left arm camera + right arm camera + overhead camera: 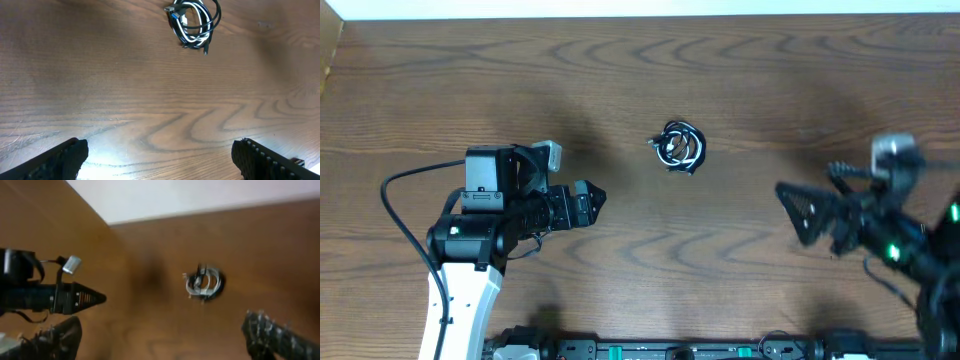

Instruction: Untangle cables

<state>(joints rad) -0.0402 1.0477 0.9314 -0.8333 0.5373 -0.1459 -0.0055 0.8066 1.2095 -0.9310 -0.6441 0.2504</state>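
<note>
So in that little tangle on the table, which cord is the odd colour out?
The white cord. It runs through the middle of the tangle, while the black strands loop around the outside.

black pointed left gripper [592, 198] on a white arm [460, 300] with looping black cable [386, 192]; black right gripper [798, 208], green lights [892, 252].

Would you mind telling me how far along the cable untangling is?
Nothing looks done: the cables lie in one knotted black-and-white ball on the table. Nothing is in hand: the left fingers and right fingers are open, both clear of it. All the untangling is left.
</note>
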